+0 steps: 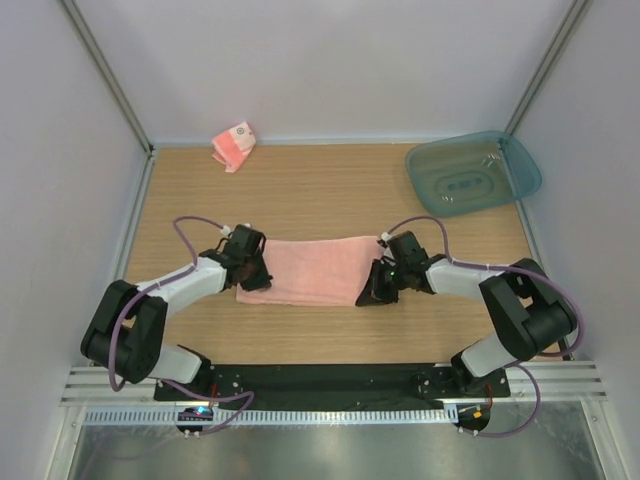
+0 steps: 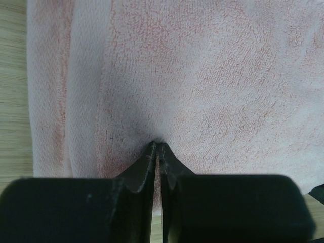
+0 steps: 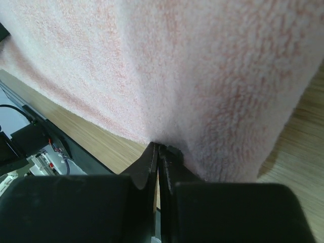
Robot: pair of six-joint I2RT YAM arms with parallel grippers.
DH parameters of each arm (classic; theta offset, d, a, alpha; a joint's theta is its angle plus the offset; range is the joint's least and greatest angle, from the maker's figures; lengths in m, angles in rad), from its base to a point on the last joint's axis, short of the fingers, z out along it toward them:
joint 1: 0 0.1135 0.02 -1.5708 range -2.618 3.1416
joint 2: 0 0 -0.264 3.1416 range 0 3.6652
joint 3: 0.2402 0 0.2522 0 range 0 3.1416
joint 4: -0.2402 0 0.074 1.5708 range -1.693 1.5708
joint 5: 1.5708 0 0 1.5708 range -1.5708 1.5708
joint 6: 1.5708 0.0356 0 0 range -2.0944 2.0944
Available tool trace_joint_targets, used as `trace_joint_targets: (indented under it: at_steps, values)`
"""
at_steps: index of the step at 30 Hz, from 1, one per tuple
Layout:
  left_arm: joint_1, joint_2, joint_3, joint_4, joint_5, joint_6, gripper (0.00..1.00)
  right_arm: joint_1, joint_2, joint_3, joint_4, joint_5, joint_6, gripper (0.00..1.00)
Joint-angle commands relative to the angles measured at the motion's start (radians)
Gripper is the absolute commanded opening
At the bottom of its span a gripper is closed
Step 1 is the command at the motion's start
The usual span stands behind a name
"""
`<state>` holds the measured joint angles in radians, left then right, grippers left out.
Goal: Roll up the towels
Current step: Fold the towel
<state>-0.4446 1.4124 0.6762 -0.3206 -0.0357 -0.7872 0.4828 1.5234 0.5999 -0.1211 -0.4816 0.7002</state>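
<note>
The larger plain pink towel (image 1: 310, 268) lies flat across the middle of the wooden table. At its left end my left gripper (image 1: 253, 281) is shut, pinching a fold of the towel (image 2: 202, 76) between its fingertips (image 2: 158, 144). My right gripper (image 1: 373, 292) is at the towel's right end, near the front corner. It is shut on the towel's edge (image 3: 177, 61), and the cloth rises from the tips (image 3: 159, 147). The smaller striped towel (image 1: 234, 146) lies bunched at the back left, far from both arms.
A teal plastic tray (image 1: 470, 175) sits at the back right corner. White walls close off the table (image 1: 330, 190) on three sides. The black base rail (image 1: 330, 380) runs along the near edge.
</note>
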Motion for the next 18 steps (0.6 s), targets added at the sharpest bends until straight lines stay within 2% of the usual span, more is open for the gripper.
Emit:
trace_joint_targets:
  at_steps: [1, 4, 8, 11, 14, 18]
  values:
    - [0.021, 0.023, 0.003, -0.044, -0.133, 0.002, 0.08, -0.026, -0.018, -0.045, -0.084, 0.132, -0.022, 0.06]
    - [0.018, 0.039, 0.052, -0.086, -0.144, 0.017, 0.08, -0.024, -0.083, -0.046, -0.097, 0.077, -0.036, 0.06]
    - [-0.057, -0.067, 0.109, -0.162, -0.239, 0.031, 0.14, -0.021, -0.215, 0.003, -0.072, -0.107, -0.03, 0.1]
    - [-0.077, -0.16, 0.134, -0.209, -0.231, 0.029, 0.15, -0.02, -0.272, 0.061, -0.017, -0.251, 0.022, 0.13]
    - [-0.085, -0.249, 0.134, -0.248, -0.222, 0.013, 0.15, -0.019, -0.276, 0.122, 0.047, -0.31, 0.074, 0.13]
    - [-0.088, -0.329, 0.076, -0.241, -0.193, -0.018, 0.15, -0.03, -0.189, 0.207, 0.06, -0.281, 0.07, 0.1]
